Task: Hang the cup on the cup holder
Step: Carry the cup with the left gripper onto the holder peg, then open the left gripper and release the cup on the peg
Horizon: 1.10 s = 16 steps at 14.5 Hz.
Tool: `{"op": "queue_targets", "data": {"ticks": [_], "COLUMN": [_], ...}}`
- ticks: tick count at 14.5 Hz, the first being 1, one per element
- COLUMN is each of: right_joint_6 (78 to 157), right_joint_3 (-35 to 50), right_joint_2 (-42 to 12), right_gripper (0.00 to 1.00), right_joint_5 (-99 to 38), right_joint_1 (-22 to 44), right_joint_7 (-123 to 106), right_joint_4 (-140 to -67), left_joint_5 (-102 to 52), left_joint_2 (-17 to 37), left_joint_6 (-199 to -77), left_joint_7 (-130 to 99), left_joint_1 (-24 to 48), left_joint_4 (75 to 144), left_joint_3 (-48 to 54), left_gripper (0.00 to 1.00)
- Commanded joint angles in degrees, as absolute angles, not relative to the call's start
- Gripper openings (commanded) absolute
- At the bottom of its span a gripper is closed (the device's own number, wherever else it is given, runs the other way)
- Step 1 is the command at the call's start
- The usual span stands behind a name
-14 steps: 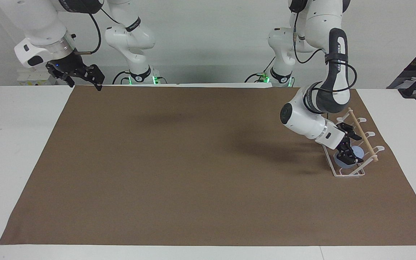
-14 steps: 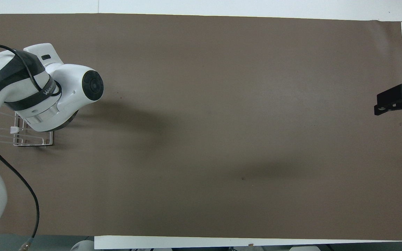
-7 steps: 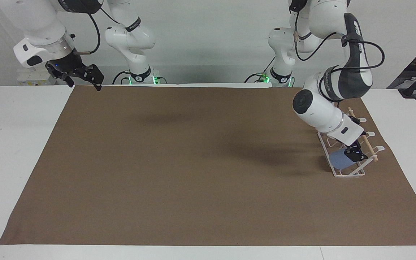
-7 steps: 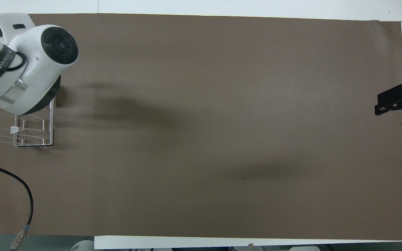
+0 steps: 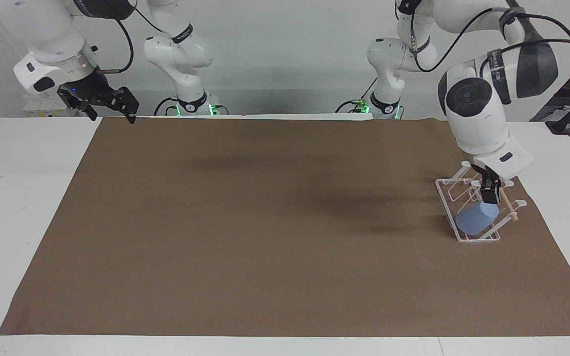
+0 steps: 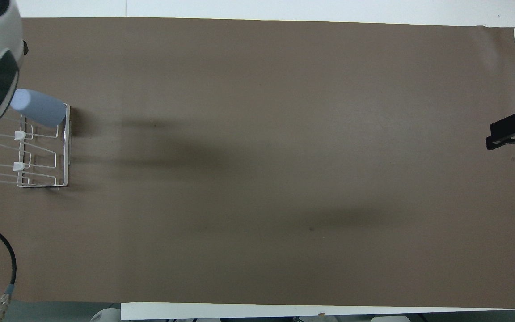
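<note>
Now I see the cup (image 5: 476, 219) lying tilted on the cup holder (image 5: 447, 197), its open mouth low against the rack's base frame and its closed base slanting up toward the wooden dowel (image 5: 505, 203); from overhead it sits over a prong at the rack's end farther from the robots; the holder itself stands on the brown mat (image 5: 265, 222) close to the worktop edge at the left arm's end.

My left gripper (image 5: 488, 196) hangs over the rack, its dark tips just above the cup's raised base; whether they touch the cup I cannot tell, and I cannot tell whether the fingers are parted or closed either, since I see them only edge-on as one dark block; in the overhead view the arm's white and black wrist covers the corner of the mat and hides the gripper entirely.

My right gripper (image 5: 112, 101) waits over the mat's edge at the right arm's end, about midway along it; its fingers stand apart with nothing between them; overhead only its black tip (image 6: 510, 133) shows at the mat's edge.

As for writing, a black band on the left arm carries white lettering, too small for me to read; green lights glow at both arm bases.
</note>
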<state>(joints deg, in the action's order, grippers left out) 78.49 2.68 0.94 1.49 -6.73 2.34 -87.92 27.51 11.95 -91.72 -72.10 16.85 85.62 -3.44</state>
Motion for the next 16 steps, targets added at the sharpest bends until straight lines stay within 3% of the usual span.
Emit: {"op": "queue_targets", "data": {"ticks": [1, 6, 16], "right_joint_6": [80.86, 80.86, 80.77], "right_joint_3": [2.81, 2.9, 2.9], "right_joint_2": [2.55, 2.55, 2.55], "right_gripper": [0.99, 0.99, 0.99], "right_joint_5": [1.32, 1.32, 1.32], "right_joint_1": [-8.44, -8.26, -8.0], "right_joint_7": [0.88, 0.97, 0.97], "right_joint_4": [-90.88, -90.79, -90.7], "left_joint_5": [17.78, 6.34, 4.39], "left_joint_2": [8.09, 6.33, 1.06], "left_joint_6": [-86.86, -84.2, -84.2], "left_joint_7": [-60.78, -37.41, -5.65], "left_joint_1": [14.33, 12.39, 8.53], "left_joint_4": [85.7, 85.69, 85.96], "left_joint_3": [-3.25, -3.34, -3.34], "left_gripper": [1.0, 1.0, 1.0]}}
